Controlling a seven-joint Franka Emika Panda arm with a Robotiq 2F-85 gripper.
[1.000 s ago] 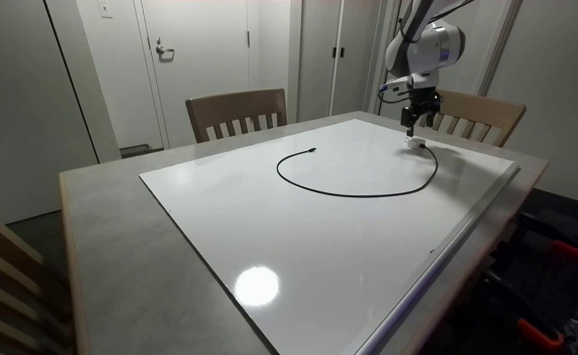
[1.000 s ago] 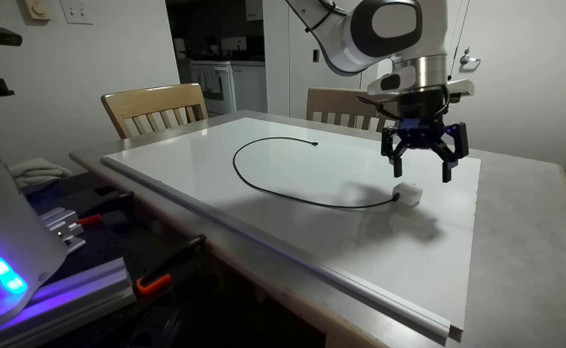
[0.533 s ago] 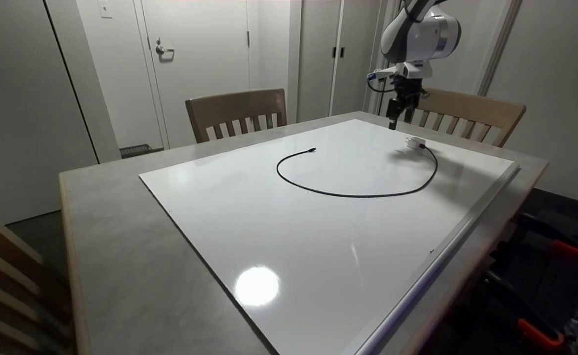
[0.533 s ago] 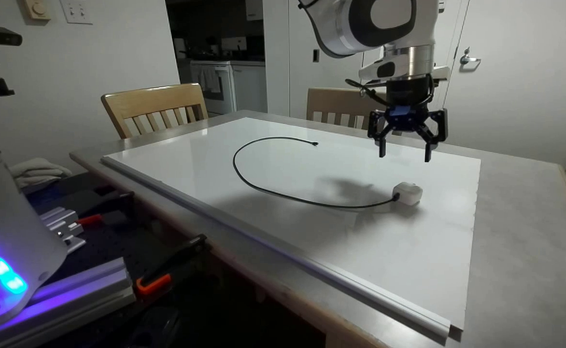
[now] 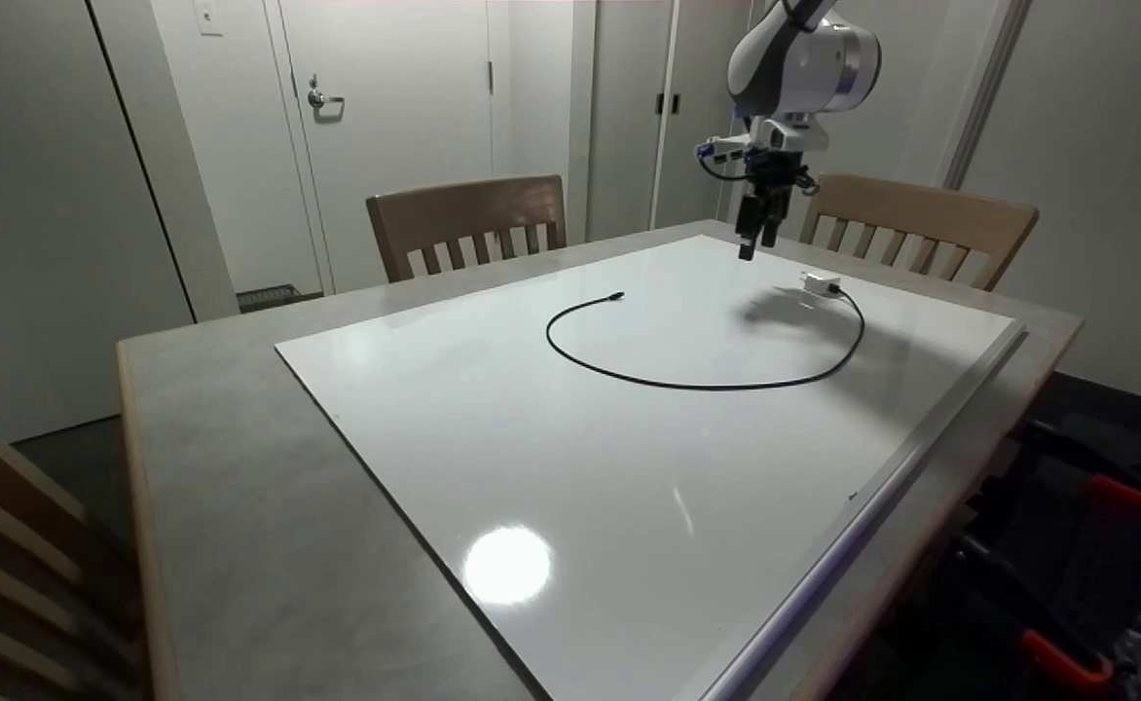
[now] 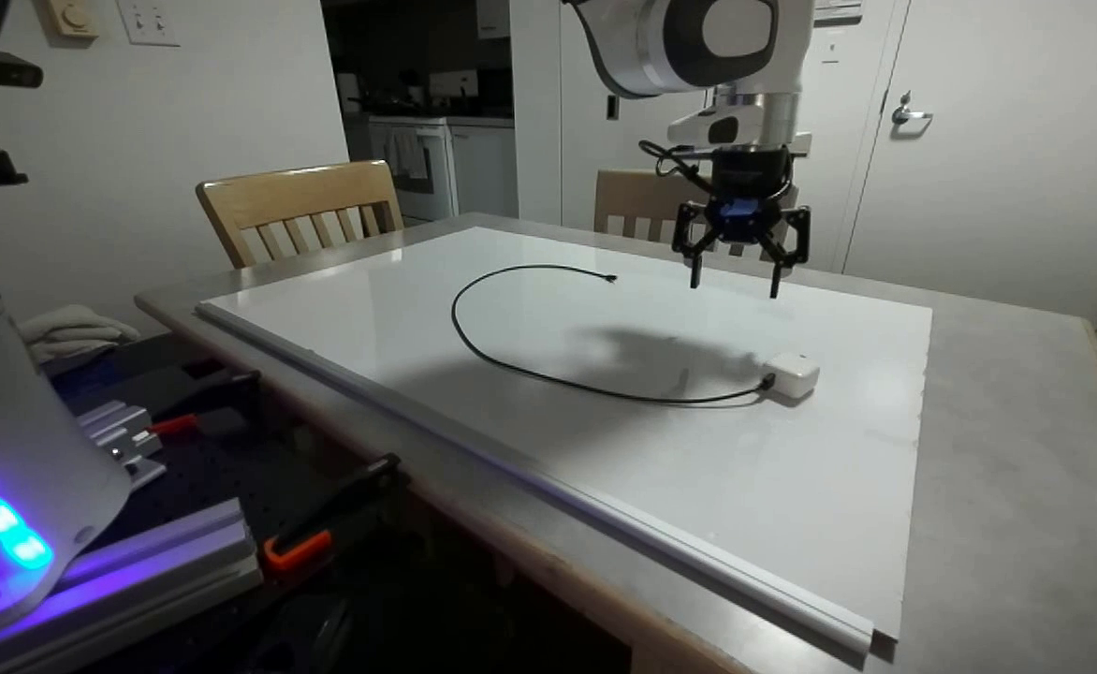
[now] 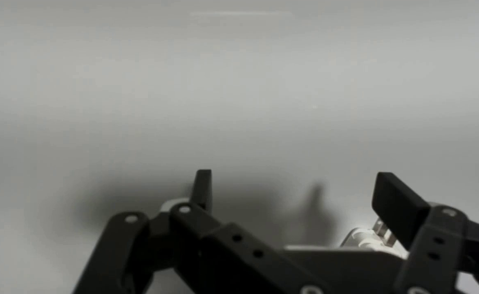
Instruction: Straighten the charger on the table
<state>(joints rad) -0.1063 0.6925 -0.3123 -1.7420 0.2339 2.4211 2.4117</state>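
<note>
Long, thin black charger cable (image 5: 717, 387): lying in a big lazy C, so nowhere near straight.
Boxy white plastic-looking block (image 6: 794, 374): on one end of the cable.
Glossy white, grey-rimmed desk (image 5: 259, 487): all of that's on it.
Black jointed fingers (image 7: 401, 212): mine, spread apart above the desk, nothing between them.
Small black plug tip (image 5: 616, 296): I'd straddle it low, pinch lightly, drag slowly away from the block; yank and the block probably slides too.

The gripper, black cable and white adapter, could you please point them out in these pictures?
Gripper (image 6: 735, 289), in an exterior view: midway between its fingertips.
Black cable (image 5: 712, 387), in an exterior view: middle of its curve.
White adapter (image 6: 795, 375), in an exterior view: middle of its body.
</note>
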